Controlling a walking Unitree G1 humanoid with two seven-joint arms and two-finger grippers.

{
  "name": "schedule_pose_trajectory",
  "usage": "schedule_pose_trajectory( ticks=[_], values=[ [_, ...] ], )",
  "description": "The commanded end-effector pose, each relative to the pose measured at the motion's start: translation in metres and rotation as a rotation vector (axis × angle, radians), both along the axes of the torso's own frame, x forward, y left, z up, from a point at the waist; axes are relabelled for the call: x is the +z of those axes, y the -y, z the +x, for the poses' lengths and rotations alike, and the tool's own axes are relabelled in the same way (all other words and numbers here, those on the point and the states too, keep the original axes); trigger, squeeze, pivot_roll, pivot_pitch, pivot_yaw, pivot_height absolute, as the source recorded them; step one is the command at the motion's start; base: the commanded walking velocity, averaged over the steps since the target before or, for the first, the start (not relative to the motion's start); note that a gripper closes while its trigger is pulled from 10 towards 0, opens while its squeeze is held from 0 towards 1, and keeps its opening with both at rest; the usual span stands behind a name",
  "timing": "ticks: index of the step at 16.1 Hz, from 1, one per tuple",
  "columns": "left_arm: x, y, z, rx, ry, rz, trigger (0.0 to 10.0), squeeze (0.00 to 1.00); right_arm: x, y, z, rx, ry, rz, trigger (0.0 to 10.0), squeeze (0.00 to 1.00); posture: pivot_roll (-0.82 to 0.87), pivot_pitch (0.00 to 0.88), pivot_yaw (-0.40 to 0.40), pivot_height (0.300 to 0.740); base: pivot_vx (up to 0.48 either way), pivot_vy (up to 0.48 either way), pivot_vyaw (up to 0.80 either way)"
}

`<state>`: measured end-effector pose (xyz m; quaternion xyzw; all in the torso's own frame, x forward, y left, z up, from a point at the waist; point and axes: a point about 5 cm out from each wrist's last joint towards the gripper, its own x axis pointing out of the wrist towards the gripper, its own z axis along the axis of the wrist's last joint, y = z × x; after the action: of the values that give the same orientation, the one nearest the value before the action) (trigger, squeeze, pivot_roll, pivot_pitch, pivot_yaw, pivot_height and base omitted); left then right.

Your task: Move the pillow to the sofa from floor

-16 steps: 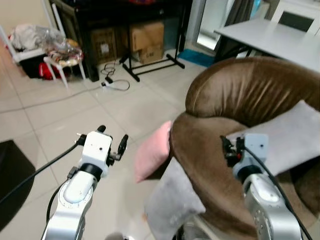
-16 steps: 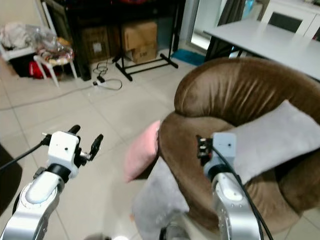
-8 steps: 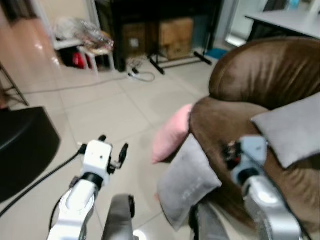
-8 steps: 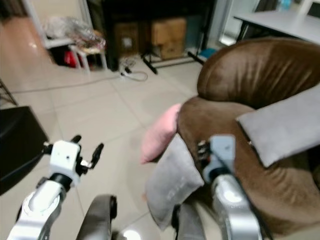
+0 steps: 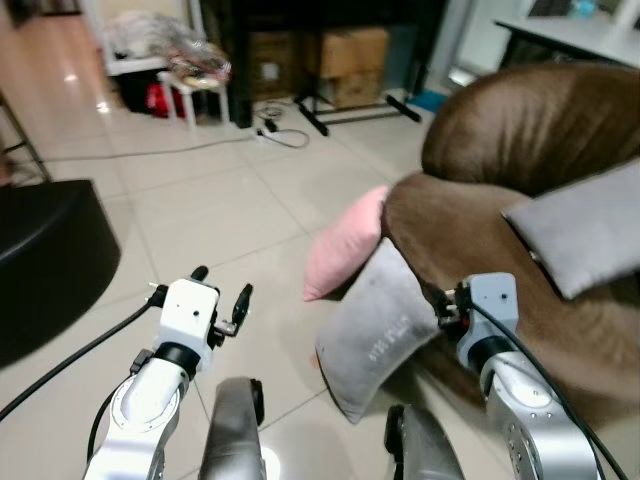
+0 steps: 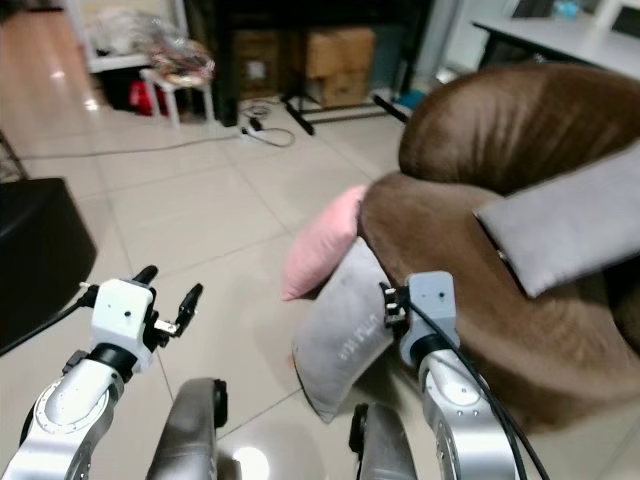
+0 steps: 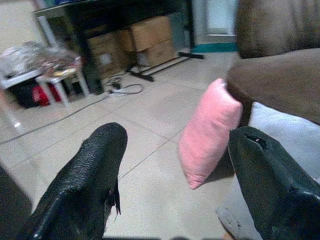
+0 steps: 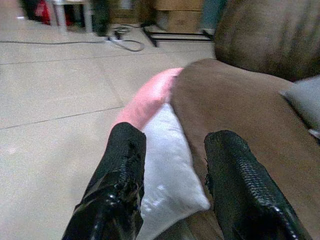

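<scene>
A pink pillow [image 5: 345, 245] stands on edge on the tiled floor, leaning against the arm of the brown sofa [image 5: 470, 215]. A grey pillow [image 5: 378, 335] leans on the sofa just in front of it. Another grey pillow [image 5: 585, 235] lies on the sofa seat. My left gripper [image 5: 222, 284] is open and empty over the floor, left of both pillows; in its wrist view the pink pillow [image 7: 210, 130] lies ahead between the fingers. My right gripper [image 8: 175, 135] is open and empty beside the sofa arm, above the grey floor pillow [image 8: 167, 170].
A black ottoman [image 5: 40, 250] sits at the left. Behind are a white stool [image 5: 195, 80], cardboard boxes [image 5: 350, 50], a black stand [image 5: 350, 105] and a cable [image 5: 275, 135] on the floor. A table [image 5: 580, 25] stands far right. Open tile lies between me and the pillows.
The whole view has swung and shifted as I moved; the pillows and sofa arm now sit higher in view. Both grippers stay open and empty.
</scene>
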<state>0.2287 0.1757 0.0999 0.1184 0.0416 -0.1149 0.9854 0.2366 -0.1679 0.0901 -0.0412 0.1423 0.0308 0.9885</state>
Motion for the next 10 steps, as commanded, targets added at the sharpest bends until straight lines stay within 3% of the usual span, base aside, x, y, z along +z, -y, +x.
schedule_pose_trajectory(
  ticks=[1, 5, 10],
  values=[
    [0.0073, 0.0033, 0.0029, -0.024, 0.021, -0.010, 10.0, 0.00, 0.0016, 0.0031, 0.0001, -0.014, 0.009, -0.001, 10.0, 0.00, 0.00, 0.000, -0.016, 0.574, 0.300, 0.000, 0.00],
    [0.0090, 0.0023, 0.0054, -0.032, 0.025, -0.019, 10.0, 0.00, 0.0030, -0.0001, 0.0007, -0.016, 0.028, 0.022, 10.0, 0.00, 0.00, 0.000, -0.012, 0.574, 0.334, 0.000, 0.00],
    [0.0095, 0.0020, 0.0048, -0.019, 0.031, -0.031, 10.0, 0.00, 0.0036, -0.0046, 0.0054, 0.039, 0.019, -0.043, 10.0, 0.00, 0.01, 0.000, -0.031, 0.574, 0.392, 0.000, 0.00]
  ],
)
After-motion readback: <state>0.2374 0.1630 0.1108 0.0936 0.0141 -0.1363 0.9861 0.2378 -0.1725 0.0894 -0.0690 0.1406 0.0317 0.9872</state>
